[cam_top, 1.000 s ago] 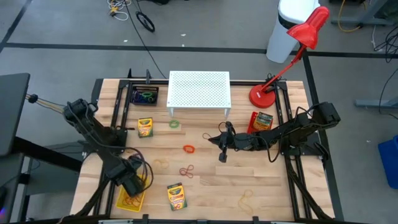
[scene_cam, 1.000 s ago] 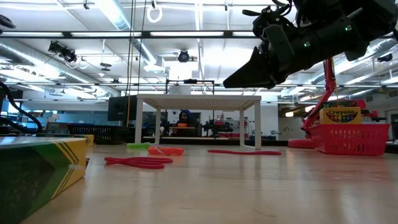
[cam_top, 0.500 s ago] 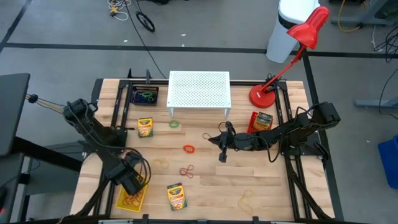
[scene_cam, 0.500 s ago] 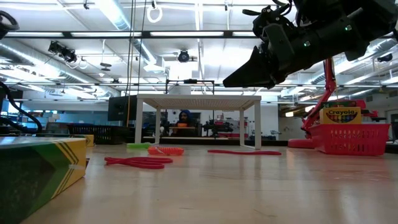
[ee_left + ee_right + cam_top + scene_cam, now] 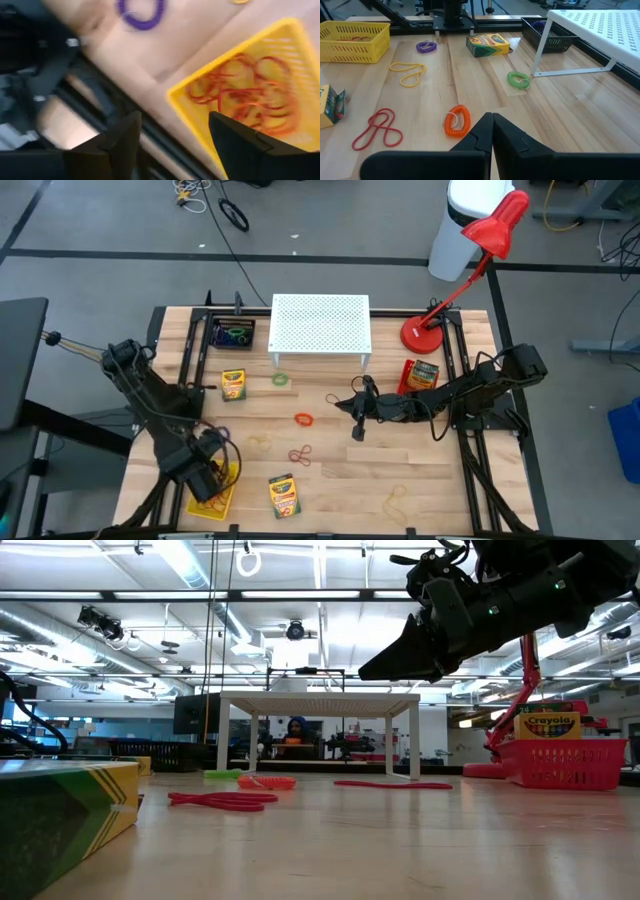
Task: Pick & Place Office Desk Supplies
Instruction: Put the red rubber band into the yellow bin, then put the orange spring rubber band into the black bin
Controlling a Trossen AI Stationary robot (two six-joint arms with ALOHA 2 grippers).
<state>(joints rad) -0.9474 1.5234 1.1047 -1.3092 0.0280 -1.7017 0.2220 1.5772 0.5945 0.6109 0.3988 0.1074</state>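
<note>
A white perforated stand (image 5: 320, 323) sits at the table's (image 5: 440, 480) far edge beside a red desk lamp (image 5: 470, 265)

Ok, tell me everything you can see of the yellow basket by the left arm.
The yellow basket is a small rectangular bin of slotted plastic with low walls, open on top. It sits flat at the table's near left corner. A tangle of thin reddish-tan rubber bands lies inside on its floor. The left gripper hangs right above it, fingers open and empty. A purple loop lies just outside it.
</note>
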